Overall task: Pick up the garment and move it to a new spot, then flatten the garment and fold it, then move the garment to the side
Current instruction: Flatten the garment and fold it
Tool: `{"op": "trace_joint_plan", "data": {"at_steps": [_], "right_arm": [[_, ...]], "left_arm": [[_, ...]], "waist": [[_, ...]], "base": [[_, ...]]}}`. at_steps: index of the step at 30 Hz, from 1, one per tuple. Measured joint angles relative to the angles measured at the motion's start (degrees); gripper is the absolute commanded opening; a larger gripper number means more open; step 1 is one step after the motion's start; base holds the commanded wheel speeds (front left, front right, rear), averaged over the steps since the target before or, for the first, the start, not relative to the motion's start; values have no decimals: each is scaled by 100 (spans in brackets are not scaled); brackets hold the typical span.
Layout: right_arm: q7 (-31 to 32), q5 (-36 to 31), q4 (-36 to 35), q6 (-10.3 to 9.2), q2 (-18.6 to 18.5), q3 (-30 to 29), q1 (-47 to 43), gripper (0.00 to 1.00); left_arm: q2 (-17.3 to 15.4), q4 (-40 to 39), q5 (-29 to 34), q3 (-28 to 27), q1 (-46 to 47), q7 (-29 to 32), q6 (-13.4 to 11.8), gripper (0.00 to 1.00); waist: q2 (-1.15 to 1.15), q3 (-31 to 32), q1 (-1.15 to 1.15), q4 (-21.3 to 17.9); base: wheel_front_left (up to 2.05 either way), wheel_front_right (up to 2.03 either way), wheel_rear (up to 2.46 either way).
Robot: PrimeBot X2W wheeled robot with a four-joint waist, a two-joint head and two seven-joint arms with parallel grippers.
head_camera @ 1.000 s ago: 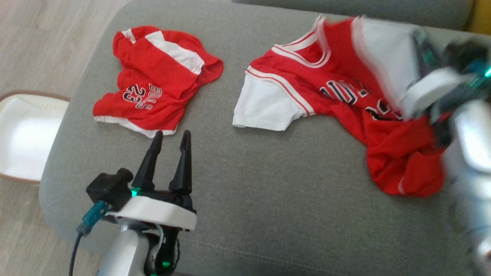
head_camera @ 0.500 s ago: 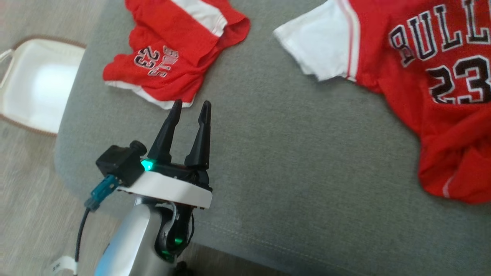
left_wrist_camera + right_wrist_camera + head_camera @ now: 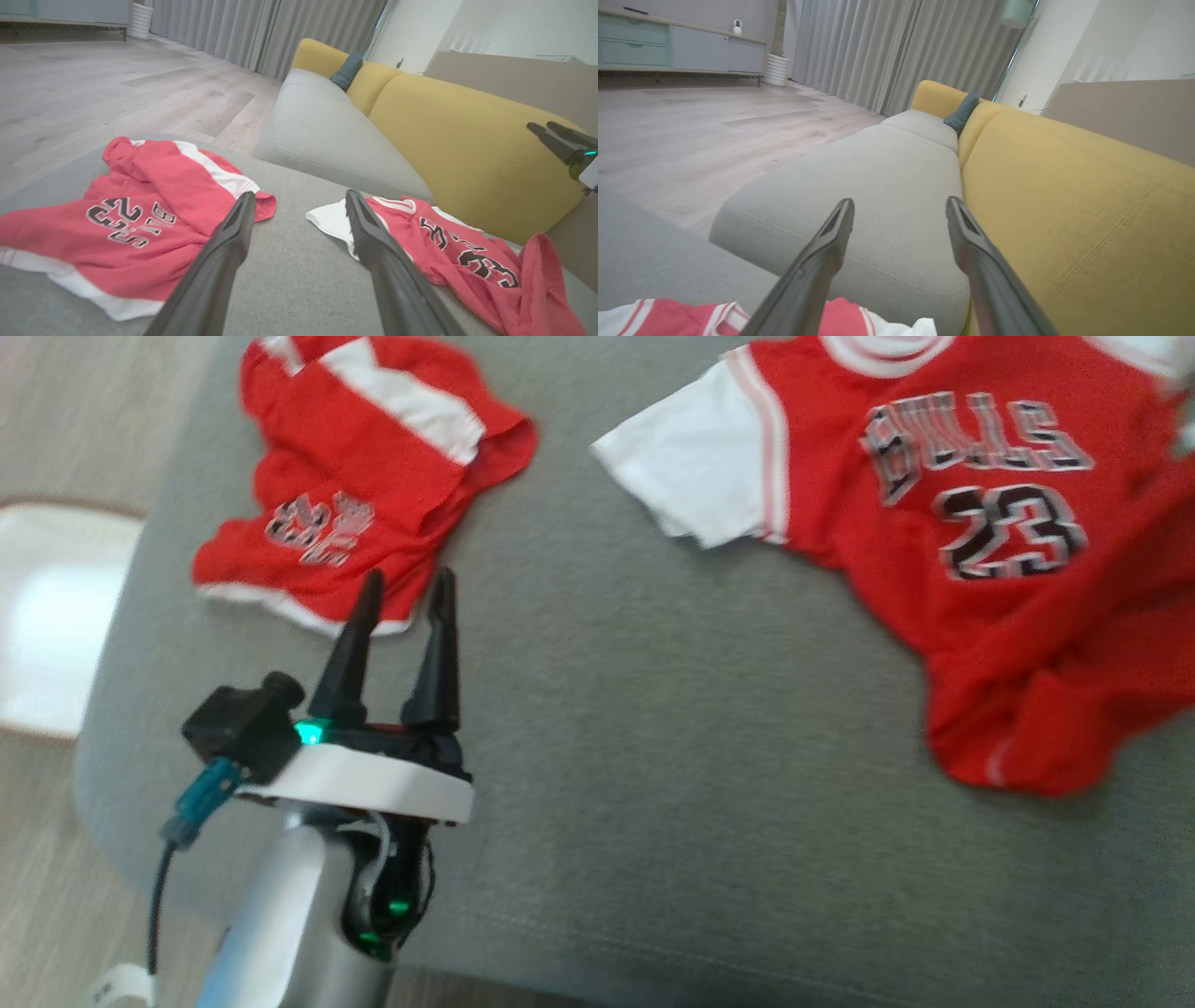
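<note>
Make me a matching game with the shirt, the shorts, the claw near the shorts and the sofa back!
Things:
1. shirt
2. shorts
3. left claw
4. sofa back

Clues:
a. yellow
b. open and empty
c. crumpled, on the robot's left
d. has a white sleeve, on the robot's right

Pairs: 1-d, 2-c, 3-b, 4-a

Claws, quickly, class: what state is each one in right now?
Left claw: open, holding nothing.
Right claw: open, holding nothing.
</note>
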State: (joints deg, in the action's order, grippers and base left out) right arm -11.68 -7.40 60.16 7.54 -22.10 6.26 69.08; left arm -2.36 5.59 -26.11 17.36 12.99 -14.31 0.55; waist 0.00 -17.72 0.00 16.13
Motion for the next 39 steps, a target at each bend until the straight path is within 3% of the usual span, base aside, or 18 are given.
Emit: {"op": "trace_joint_plan", "data": {"at_steps": [7,17,21,26,39], "right_arm": [[-255,424,-308,-1,814,-12,-1107,100],[-269,938,-2013,0,1622,-224,-3654,100],[-268,1049,-2835,-1,1792,-320,-5018,100],[-172,1144,-3656,-1,1857,-285,-5888,100],[277,1318,-4298,-1,1911,119,-6281,100]], "left_arm": [[1,27,136,-387,-173,0,70,100],[-8,57,183,-724,-703,1,99,100],[-4,56,183,-704,-855,1,100,100],[-7,56,183,-706,-966,1,99,100],[-7,130,183,-594,-1013,1,103,100]], "waist": [[0,518,0,-588],[0,1258,0,-1432],[0,1502,0,-1732],[0,1584,0,-1895],[0,1485,0,-1757]], "base": [[0,0,0],[0,0,0],[0,0,0],[0,0,0],[0,0,0]]}}
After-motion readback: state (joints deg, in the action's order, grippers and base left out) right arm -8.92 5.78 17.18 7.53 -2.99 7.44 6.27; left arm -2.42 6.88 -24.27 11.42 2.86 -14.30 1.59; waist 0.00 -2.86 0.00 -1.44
